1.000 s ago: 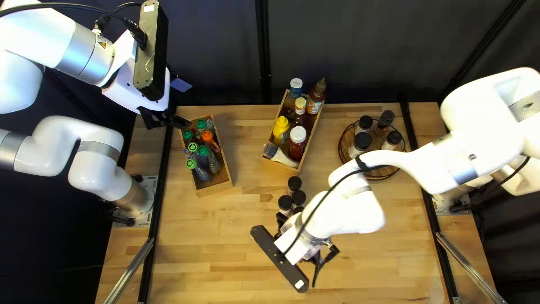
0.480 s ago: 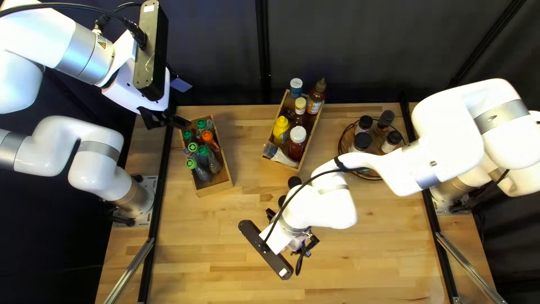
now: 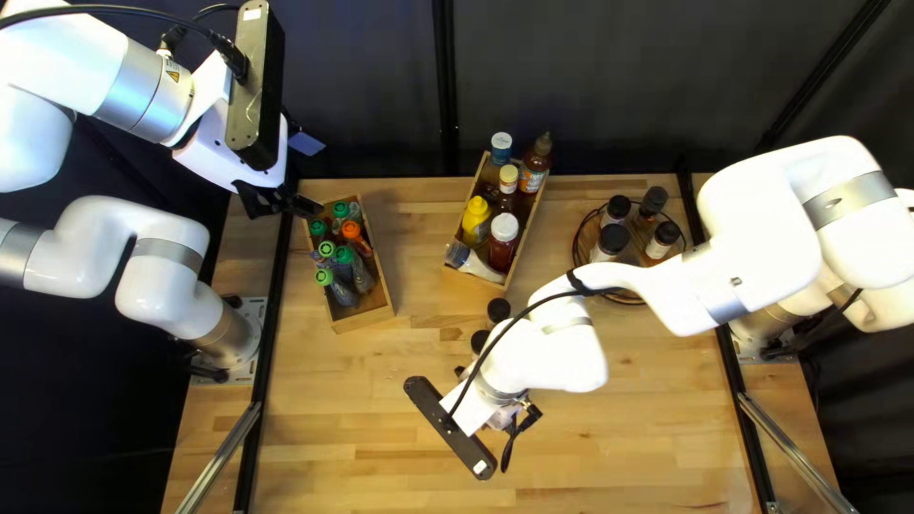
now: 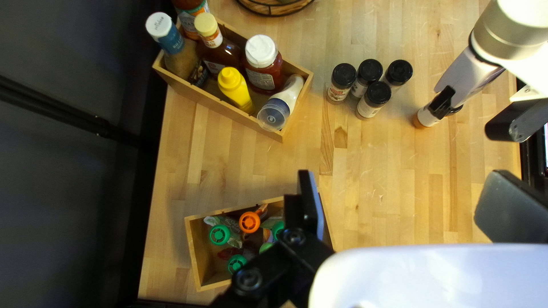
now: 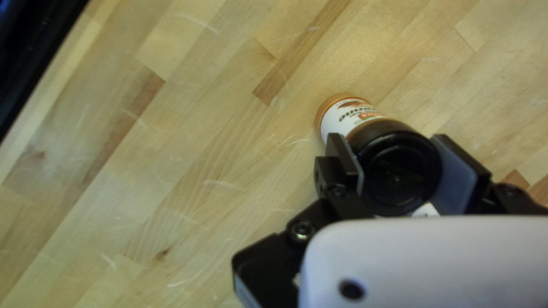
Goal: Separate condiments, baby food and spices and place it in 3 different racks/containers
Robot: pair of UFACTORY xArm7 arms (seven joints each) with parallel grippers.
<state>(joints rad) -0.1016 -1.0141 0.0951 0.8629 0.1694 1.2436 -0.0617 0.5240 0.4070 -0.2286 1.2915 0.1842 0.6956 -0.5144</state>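
Note:
At the left of the top left view, my left gripper hangs near a wooden box of capped baby food pouches. In its wrist view my left gripper stands open, nothing between its fingers. My right gripper is low over the table; in its wrist view my right gripper is shut on a spice jar's black cap. Several other spice jars stand together on the table. A second box holds condiments, including a yellow bottle. Spice jars stand in a round rack.
The right forearm reaches over the round rack's near edge and hides part of the loose jar group. A dark curtain hangs behind the table. Black rails run along both sides of the table.
Over the last second my right gripper has moved left and slightly toward the far edge in the top left view, then nearly stopped. The left arm and the boxes stay in place.

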